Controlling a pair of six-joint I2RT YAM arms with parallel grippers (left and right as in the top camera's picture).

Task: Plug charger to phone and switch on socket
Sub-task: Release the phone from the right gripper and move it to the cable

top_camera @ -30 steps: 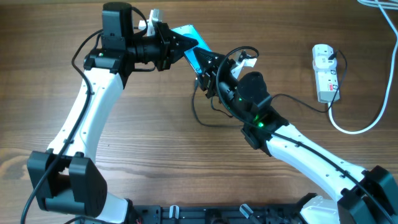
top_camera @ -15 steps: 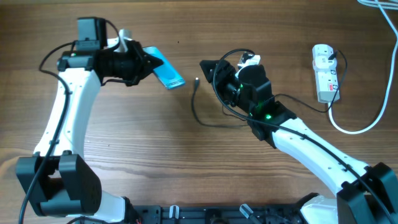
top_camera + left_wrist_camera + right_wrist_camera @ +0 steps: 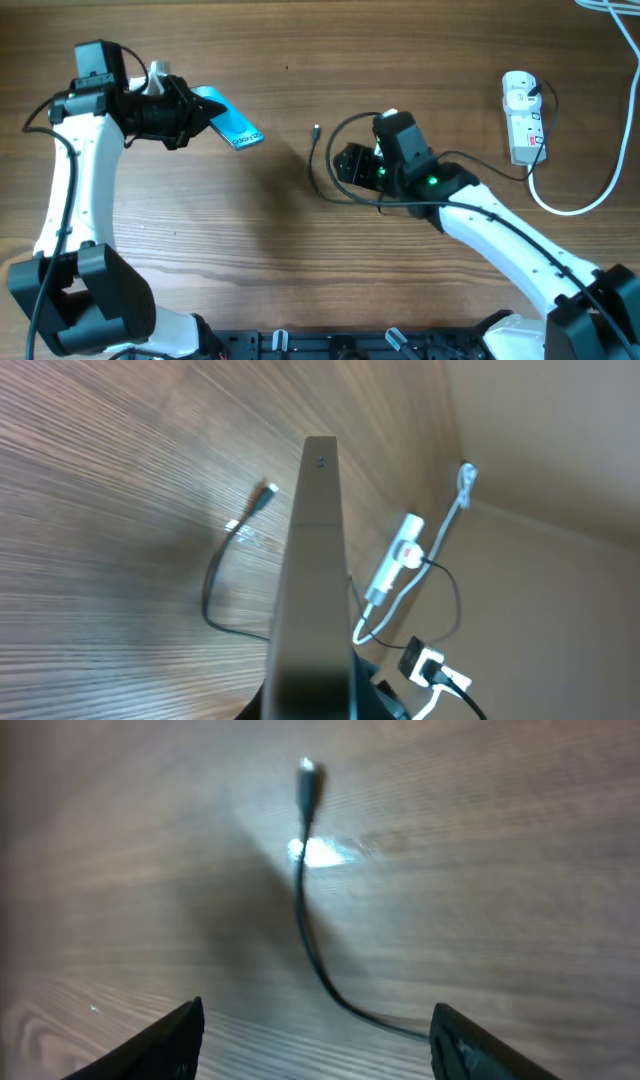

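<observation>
Left hand (image 3: 200,112) clenched on the phone (image 3: 233,126), teal screen facing up, at the upper left of the wooden surface (image 3: 250,250). Right hand (image 3: 343,163) released, its fingers (image 3: 172,1036) spread wide with nothing between them, just beside the charger (image 3: 318,170). The charger lies loose on the surface, its silvery plug tip well apart from the phone. Socket (image 3: 523,118) at far right.

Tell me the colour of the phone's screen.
The phone has a teal-blue screen, seen best in the overhead view.
</observation>
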